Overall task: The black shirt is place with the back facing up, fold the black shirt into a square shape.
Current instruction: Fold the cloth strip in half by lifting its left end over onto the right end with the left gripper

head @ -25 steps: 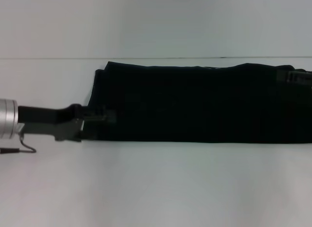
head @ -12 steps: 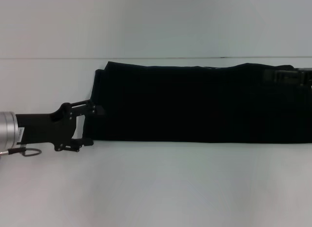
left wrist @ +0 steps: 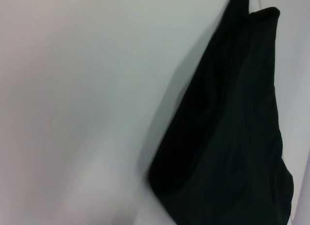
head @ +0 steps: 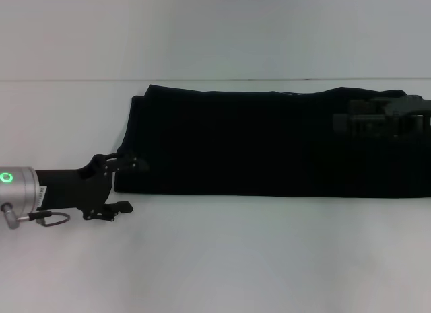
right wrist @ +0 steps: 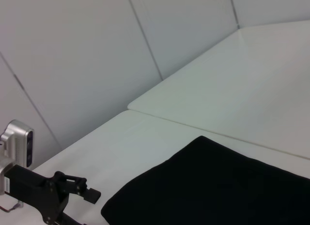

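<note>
**Shirt lies as a long band; left gripper off its near-left corner, right gripper over its far-right end**

Nearest the robot: bare white table (head: 222, 259), a wide open strip running the full width in front of the cloth.

Left gripper (head: 129, 185) sits low at the left, arm coming in from the left edge. Fingers spread, nothing between them: upper finger just touches or overlaps the shirt's left edge, lower finger is on bare table just off the near-left corner. Released, not holding cloth. The right wrist view shows the same gripper (right wrist: 87, 198) beside the shirt's corner, jaws apart.

The black shirt (head: 256, 145) is folded into a long narrow band, long axis left to right across the table. Near edge straight and parallel to the table front. Left end a bit uneven, with a second layer showing at the far-left corner. Right end runs out of the head view. No lettering visible. Left wrist view shows only the cloth (left wrist: 232, 138) on white surface.

Right gripper (head: 350, 121) is over the far-right part of the band, black on black; it is open.

Beyond the shirt: thin strip of table, then a seam and another white table top.
</note>
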Motion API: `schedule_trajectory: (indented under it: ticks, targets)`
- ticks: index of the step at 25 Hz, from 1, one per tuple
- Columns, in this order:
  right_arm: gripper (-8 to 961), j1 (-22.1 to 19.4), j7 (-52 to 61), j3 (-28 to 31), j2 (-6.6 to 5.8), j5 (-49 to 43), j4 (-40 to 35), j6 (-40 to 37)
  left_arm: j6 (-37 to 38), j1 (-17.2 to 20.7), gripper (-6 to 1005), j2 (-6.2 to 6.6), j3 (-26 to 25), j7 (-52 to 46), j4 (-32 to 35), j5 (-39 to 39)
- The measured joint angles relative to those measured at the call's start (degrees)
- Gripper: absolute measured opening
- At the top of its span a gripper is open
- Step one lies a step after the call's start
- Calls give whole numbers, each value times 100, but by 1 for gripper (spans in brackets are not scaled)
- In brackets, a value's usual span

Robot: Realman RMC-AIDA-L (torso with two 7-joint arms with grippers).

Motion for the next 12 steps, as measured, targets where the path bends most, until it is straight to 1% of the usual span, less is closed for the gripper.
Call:
schedule_trajectory:
  ticks: [4,12]
  targets:
    - [792,12,-7,26,35,0,-13,40,-130,-30,961,-46,-9,-4,-49,-12]
    - [791,15,-14,66,68,1,-15,198,-521,-55,961,-62,-34,-25,-86,-36]
